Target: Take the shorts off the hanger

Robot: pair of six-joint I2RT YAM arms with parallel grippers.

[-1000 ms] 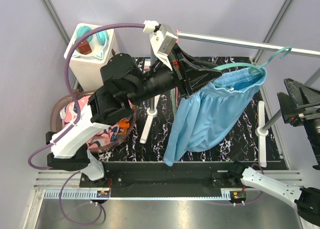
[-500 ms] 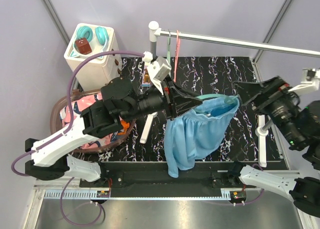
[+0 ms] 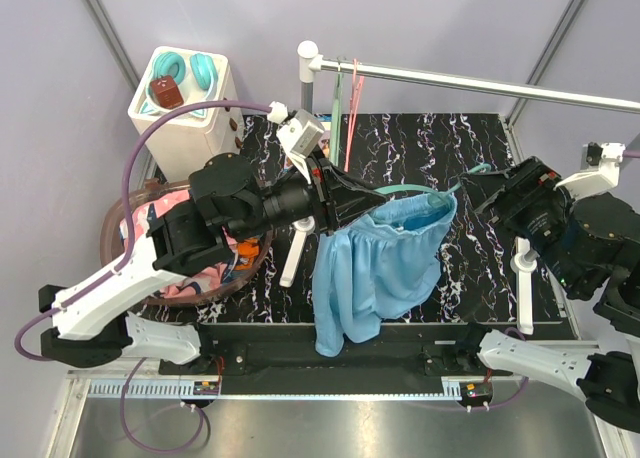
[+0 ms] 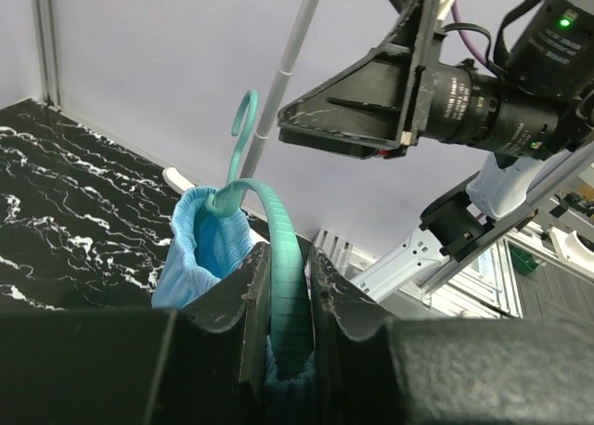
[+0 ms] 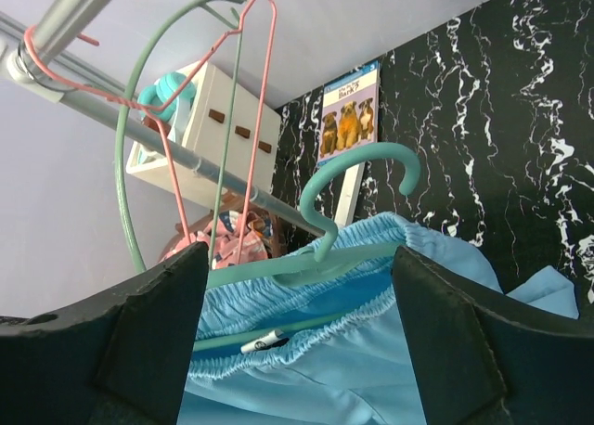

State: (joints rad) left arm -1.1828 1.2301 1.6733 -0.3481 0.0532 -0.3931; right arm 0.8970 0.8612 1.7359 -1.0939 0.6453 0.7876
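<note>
The plain light blue shorts [image 3: 375, 263] hang on a teal hanger [image 3: 415, 190] held in the air, off the rail. My left gripper [image 3: 345, 206] is shut on the hanger's left end; in the left wrist view the teal hanger [image 4: 283, 258] sits between the shut jaws [image 4: 288, 300], with the blue cloth [image 4: 200, 244] beyond. My right gripper [image 3: 482, 190] is open and empty just right of the hook. In the right wrist view the hanger [image 5: 320, 258] and the shorts' waistband [image 5: 353, 360] lie between its spread fingers [image 5: 302, 351]. The pink shorts [image 3: 170, 213] lie in a basket; a patterned piece [image 3: 235, 263] shows beside them.
A metal rail [image 3: 470, 81] crosses the back, with empty green [image 3: 337, 108] and pink [image 3: 353, 103] hangers at its left end. A round basket [image 3: 115, 223] stands at the left. A white box [image 3: 190, 113] stands at the back left. White rail stands [image 3: 522, 258] rise from the black marbled table.
My left gripper has carried the hanger and the blue shorts off the rail, down and to the left. My right arm has swung in from the right edge towards the hanger's hook.
</note>
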